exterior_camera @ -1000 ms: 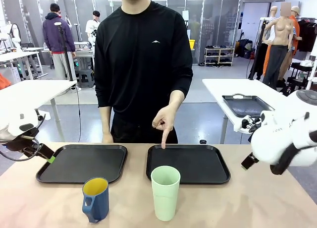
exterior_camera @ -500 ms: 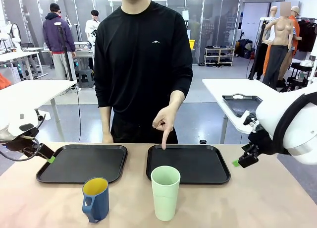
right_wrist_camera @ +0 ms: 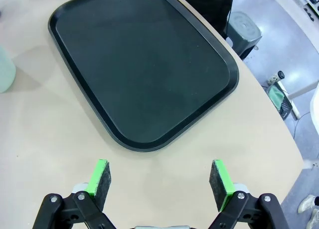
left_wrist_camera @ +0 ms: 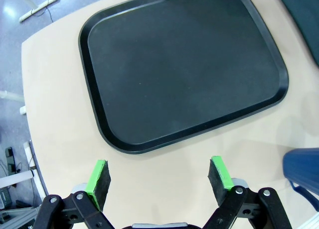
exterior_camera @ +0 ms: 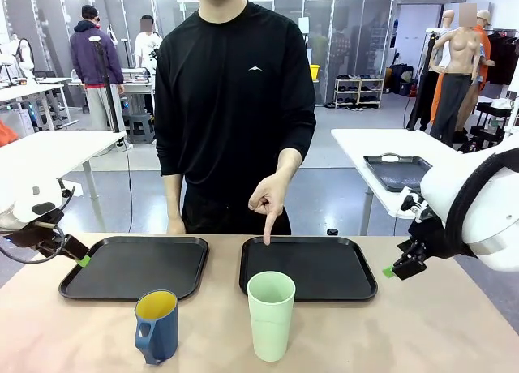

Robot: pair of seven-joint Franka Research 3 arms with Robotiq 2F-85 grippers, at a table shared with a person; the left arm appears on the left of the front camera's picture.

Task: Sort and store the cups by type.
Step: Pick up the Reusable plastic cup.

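One mug (left_wrist_camera: 303,170) stands near the left hand (left_wrist_camera: 159,175).

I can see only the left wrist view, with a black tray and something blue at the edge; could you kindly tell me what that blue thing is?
Observer: A dark blue mug with a yellow inside, upright on the table, nearer us than the left tray.
Operator: Thank you; is there a second cup?
Observer: Yes, a pale green tumbler stands upright by the right tray, at its near edge.
Operator: And what is the person doing?
Observer: The person's hand points down at the right tray's far edge.
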